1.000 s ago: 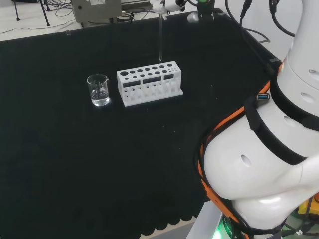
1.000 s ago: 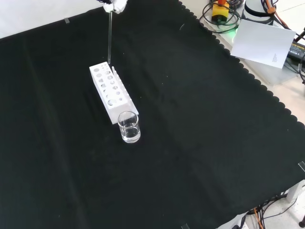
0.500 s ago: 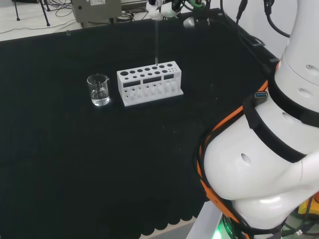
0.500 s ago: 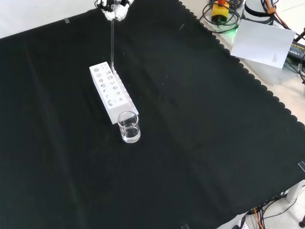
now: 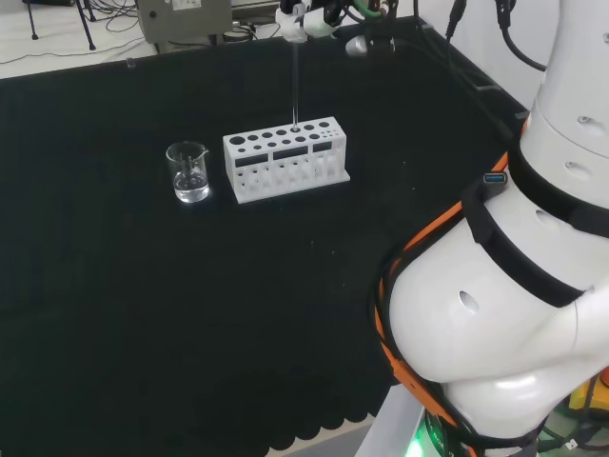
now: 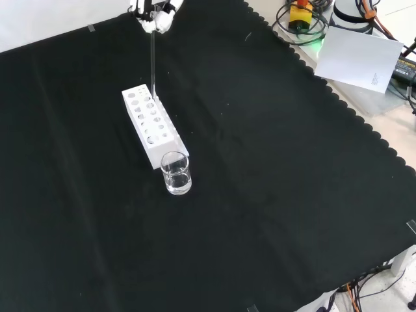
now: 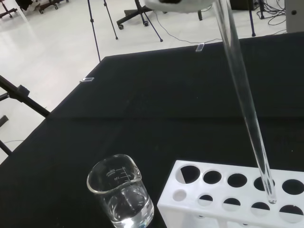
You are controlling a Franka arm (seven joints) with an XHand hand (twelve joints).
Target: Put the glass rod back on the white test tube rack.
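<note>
The white test tube rack [image 5: 286, 157] [image 6: 150, 123] [image 7: 237, 194] stands on the black cloth, its top pierced with rows of round holes. A clear glass rod [image 5: 295, 86] [image 6: 153, 62] [image 7: 244, 99] hangs nearly upright from the hand [image 5: 304, 14] [image 6: 153, 12], which is shut on the rod's upper end high above the rack. In the wrist view the rod's lower tip sits just over a hole in the rack's top, between two rows. I cannot tell whether the tip touches the rack.
A small glass beaker [image 5: 188, 171] [image 6: 175, 173] [image 7: 121, 192] holding some clear liquid stands close to one end of the rack. The arm's white links [image 5: 504, 286] fill the right of the head view. Papers and cables [image 6: 351, 39] lie beyond the cloth's scalloped edge.
The hand has carried the rod left in the head view and lowered it, so its tip has gone from behind the rack to just over the rack's top holes.
</note>
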